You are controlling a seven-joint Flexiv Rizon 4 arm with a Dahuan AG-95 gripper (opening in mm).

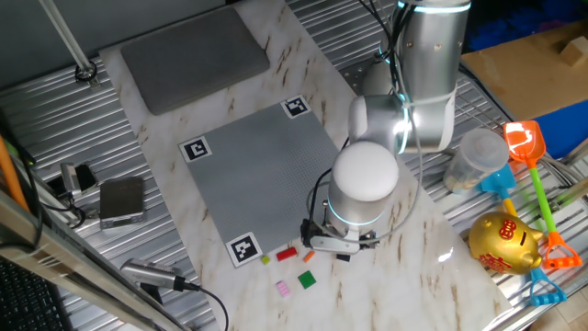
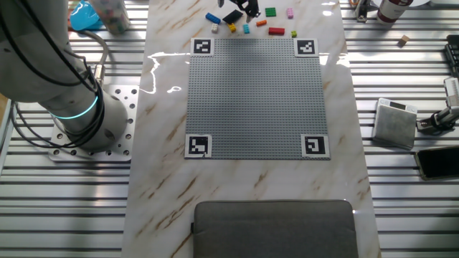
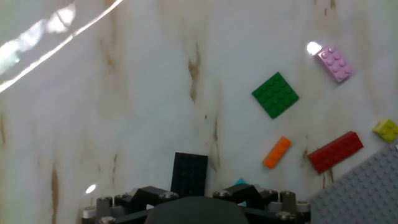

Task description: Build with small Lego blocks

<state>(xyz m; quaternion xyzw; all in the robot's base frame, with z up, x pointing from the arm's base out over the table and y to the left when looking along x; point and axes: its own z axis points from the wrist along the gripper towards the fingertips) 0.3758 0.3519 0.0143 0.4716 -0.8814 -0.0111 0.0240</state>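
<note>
Bricks lie loose on the marble table point(image 2: 165, 179) at the grey baseplate's point(image 2: 254, 97) edge: green plate point(image 3: 275, 94), pink brick point(image 3: 336, 63), orange brick point(image 3: 277, 152), red brick point(image 3: 334, 152), yellow brick point(image 3: 386, 130). Black plate point(image 3: 189, 173) sits at six o'clock in the hand view, just off the gripper point(image 2: 242, 8); its fingers are parted. No container holds any brick.

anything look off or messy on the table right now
Nothing damaged or spilled. The small Lego blocks lie loose on the marble beside the grey plate, none on it yet. The gripper hangs over them.
</note>
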